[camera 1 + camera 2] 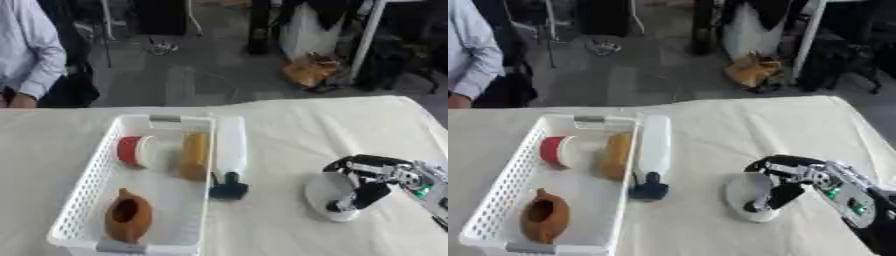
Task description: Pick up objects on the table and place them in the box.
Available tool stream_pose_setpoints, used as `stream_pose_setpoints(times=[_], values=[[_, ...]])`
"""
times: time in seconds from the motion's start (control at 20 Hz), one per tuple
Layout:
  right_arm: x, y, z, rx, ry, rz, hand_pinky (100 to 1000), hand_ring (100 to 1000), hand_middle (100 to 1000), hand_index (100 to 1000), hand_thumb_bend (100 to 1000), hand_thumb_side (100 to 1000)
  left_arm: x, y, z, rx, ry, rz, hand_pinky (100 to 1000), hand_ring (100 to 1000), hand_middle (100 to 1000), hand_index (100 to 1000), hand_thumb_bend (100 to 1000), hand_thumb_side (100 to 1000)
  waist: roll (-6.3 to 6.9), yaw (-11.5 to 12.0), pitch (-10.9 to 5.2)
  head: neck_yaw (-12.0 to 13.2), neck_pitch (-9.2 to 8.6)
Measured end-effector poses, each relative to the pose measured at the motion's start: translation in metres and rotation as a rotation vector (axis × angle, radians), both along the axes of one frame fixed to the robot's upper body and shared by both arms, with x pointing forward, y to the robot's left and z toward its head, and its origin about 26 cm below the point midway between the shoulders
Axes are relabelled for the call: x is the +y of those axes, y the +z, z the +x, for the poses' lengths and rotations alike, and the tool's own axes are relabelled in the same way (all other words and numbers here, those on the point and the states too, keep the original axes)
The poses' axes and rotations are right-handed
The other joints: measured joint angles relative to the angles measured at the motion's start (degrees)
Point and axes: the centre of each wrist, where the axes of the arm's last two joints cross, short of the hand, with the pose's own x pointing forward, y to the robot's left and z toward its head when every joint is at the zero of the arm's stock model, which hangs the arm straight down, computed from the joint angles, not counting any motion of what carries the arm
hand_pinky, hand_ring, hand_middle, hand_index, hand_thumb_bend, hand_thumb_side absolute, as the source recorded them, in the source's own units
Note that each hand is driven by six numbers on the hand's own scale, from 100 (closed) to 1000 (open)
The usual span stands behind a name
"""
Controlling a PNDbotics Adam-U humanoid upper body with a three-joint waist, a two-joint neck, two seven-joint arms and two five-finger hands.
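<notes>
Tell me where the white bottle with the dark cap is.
The white bottle lies along the basket's right rim, its dark cap toward the robot, left of the right hand on the white round object.

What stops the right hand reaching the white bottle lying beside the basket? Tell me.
Probably nothing. The right hand is curled over a white round object, and only bare tablecloth lies between it and the white bottle, which rests outside the basket wall, dark cap toward the robot.
</notes>
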Motion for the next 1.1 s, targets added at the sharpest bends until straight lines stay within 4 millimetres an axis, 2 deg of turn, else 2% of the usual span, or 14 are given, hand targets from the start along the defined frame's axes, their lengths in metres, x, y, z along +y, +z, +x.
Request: stream_pose_setpoints(times=[1.1], values=[[0.017,0.04,0.015,-0.111,0.067,-0.038,439,800,806,788,467,531,0.0,0.0,0.0,0.0,0.0,0.0,1000,965,858,890,100,1000,-0.72,-0.3,-0.01,0.0,0.0]])
